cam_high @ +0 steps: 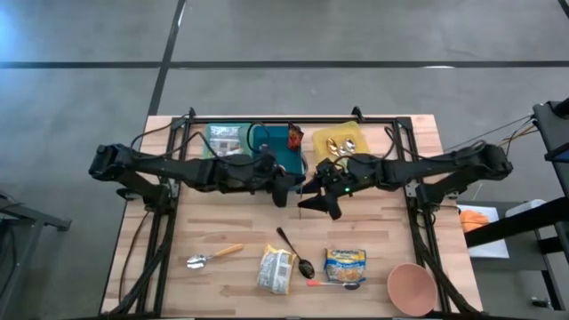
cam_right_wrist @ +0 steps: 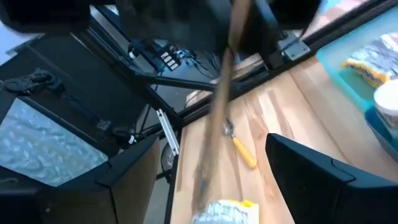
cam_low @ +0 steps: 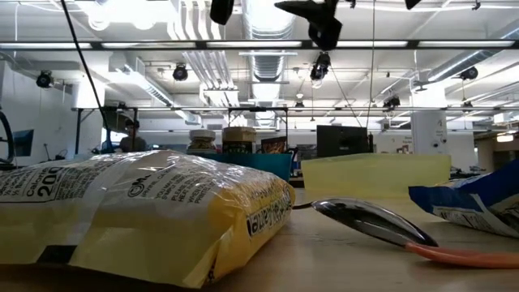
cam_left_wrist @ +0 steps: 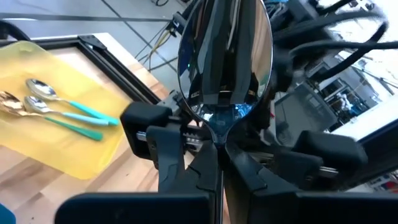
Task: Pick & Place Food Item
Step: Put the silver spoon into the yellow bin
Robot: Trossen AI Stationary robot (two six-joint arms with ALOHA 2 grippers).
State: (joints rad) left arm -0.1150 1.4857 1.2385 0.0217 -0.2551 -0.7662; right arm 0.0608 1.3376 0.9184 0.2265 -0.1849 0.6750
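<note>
Spoon (cam_left_wrist: pixel 225 62) clamped in left gripper (cam_left_wrist: pixel 219 155) above table (cam_high: pixel 222 222); right gripper (cam_high: pixel 327 197) fingers apart, facing it.

Both arms meet mid-table — left end effector (cam_high: pixel 286 189) clamped shut, right end effector (cam_high: pixel 322 203) spread.

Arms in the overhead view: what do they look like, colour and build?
Both arms are black and slender, built of jointed segments. The left arm carries dark cables along its length; the right arm shows a small green light near its wrist. Blocky black fingers.
</note>
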